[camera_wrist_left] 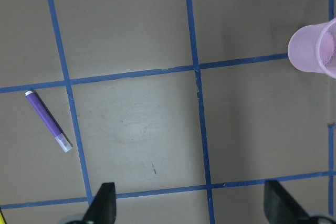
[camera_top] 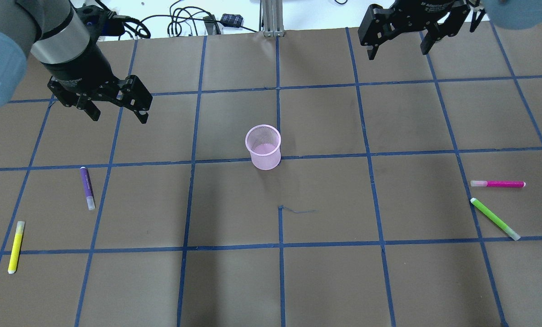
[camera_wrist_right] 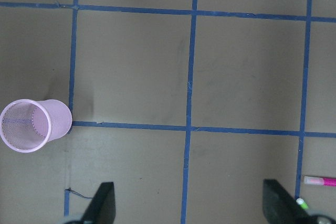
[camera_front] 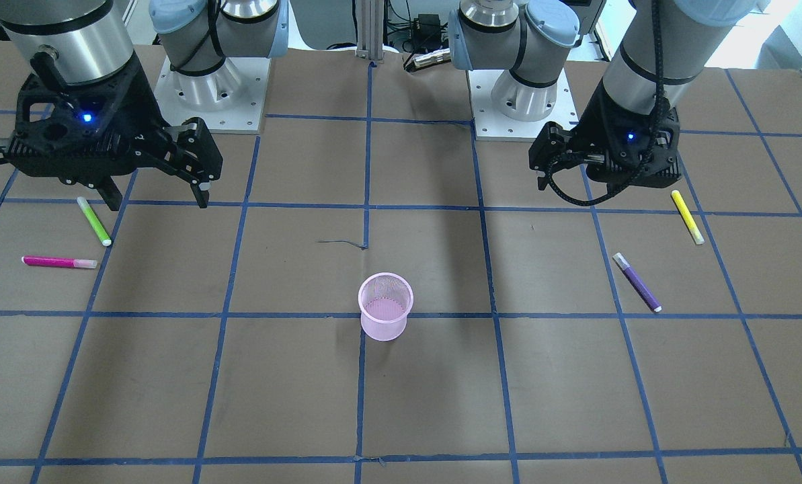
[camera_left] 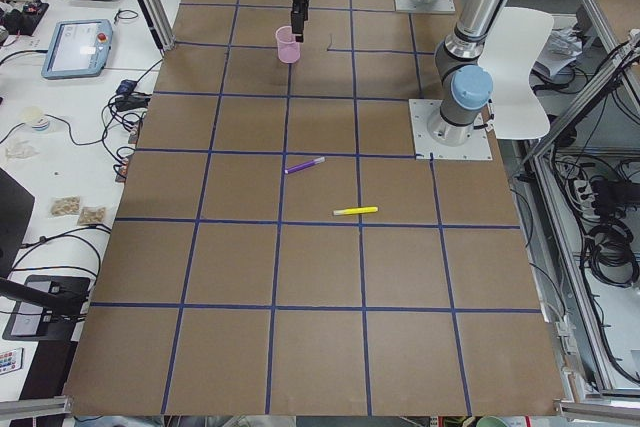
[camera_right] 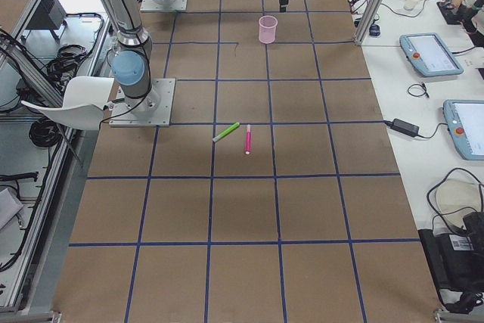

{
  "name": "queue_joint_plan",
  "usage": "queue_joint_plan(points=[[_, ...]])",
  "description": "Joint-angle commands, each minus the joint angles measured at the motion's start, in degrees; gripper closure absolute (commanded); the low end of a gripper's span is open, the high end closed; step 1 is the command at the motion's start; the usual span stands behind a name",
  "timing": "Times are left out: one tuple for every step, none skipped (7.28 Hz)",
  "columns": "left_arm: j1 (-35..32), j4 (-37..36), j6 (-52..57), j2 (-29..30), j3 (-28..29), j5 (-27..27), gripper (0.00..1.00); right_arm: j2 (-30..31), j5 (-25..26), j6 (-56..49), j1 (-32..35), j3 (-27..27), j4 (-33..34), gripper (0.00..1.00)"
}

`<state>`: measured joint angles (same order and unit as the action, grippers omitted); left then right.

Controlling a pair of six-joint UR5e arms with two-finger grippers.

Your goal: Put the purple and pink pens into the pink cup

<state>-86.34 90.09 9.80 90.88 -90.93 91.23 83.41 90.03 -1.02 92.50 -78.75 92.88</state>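
The pink mesh cup [camera_top: 264, 152] stands upright and empty near the table's middle. The purple pen [camera_top: 87, 188] lies flat on the left side, farther left than my left gripper [camera_top: 118, 117], which hangs open and empty above the table. In the left wrist view the purple pen [camera_wrist_left: 47, 120] is at the left and the cup [camera_wrist_left: 312, 51] at the right edge. The pink pen [camera_top: 498, 184] lies flat at the right. My right gripper [camera_top: 398, 52] is open and empty, high over the far right. The right wrist view shows the cup [camera_wrist_right: 58, 121] and the pink pen's end [camera_wrist_right: 320, 181].
A green pen [camera_top: 494, 218] lies just beside the pink pen on the robot's side. A yellow pen [camera_top: 15, 247] lies at the left, near the purple one. Brown paper with blue tape lines covers the table [camera_top: 325, 272].
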Motion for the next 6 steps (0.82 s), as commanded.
queue_joint_plan(points=[[0.21,0.0,0.04,-0.09,0.06,0.0,0.0,0.0,0.23,-0.21,-0.04,-0.18,0.02,0.0],[0.38,0.0,0.13,-0.09,0.06,0.09,0.0,-0.09,0.32,-2.13,-1.09,0.08,0.11,0.0],[0.38,0.0,0.04,0.0,0.06,0.09,0.0,-0.44,0.93,-7.02,-3.27,-0.09,0.02,0.0],[0.47,0.0,0.04,0.0,0.06,0.09,0.0,-0.7,0.41,-9.25,-8.86,-0.18,-0.76,0.0],[0.47,0.0,0.04,0.0,0.06,0.09,0.0,-0.88,0.15,-15.62,-14.75,-0.26,-3.47,0.0],[0.65,0.0,0.04,0.09,0.14,0.0,0.0,-1.84,0.32,-25.17,-18.81,-0.35,-3.84,0.0]])
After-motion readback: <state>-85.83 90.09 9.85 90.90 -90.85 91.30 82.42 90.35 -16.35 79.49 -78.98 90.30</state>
